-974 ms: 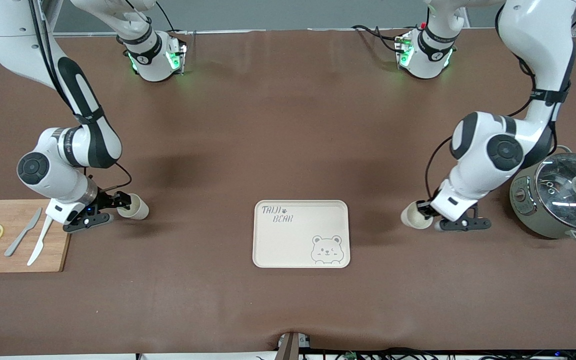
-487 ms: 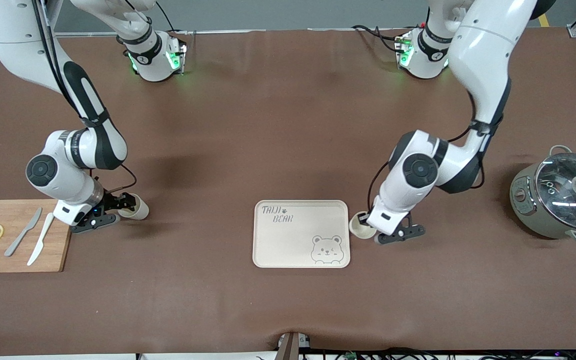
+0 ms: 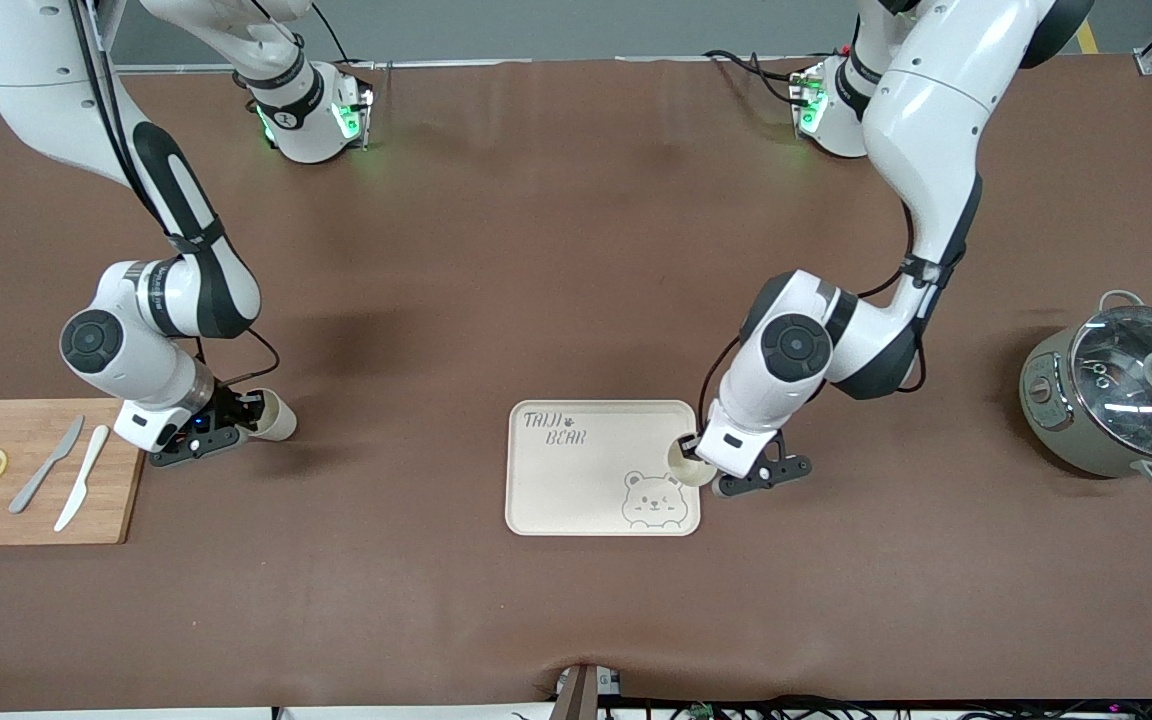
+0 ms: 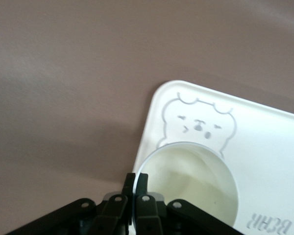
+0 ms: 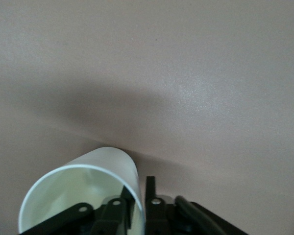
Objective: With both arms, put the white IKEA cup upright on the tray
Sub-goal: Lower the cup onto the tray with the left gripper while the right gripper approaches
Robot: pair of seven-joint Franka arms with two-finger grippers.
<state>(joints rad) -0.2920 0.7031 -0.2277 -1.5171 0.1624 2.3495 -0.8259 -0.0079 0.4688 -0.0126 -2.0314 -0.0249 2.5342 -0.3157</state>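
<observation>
A white cup [image 3: 683, 464] hangs by its rim from my left gripper [image 3: 704, 462], over the edge of the cream tray [image 3: 576, 480] beside the bear drawing. In the left wrist view the left gripper [image 4: 135, 179] is shut on the wall of that cup [image 4: 191, 183], with the tray [image 4: 269, 132] below. I cannot tell whether the cup touches the tray. A second white cup [image 3: 277, 419] lies tipped on the table next to the cutting board. My right gripper [image 3: 248, 417] is closing on its rim. In the right wrist view one finger [image 5: 150, 188] sits outside this cup [image 5: 73, 188] and one inside.
A wooden cutting board [image 3: 31, 515] with two knives and lemon slices lies at the right arm's end of the table. A grey pot [image 3: 1121, 400] with a glass lid stands at the left arm's end.
The left arm has carried its cup from beside the pot across to the tray's edge. The right gripper is closing on the rim of the cup by the cutting board.
</observation>
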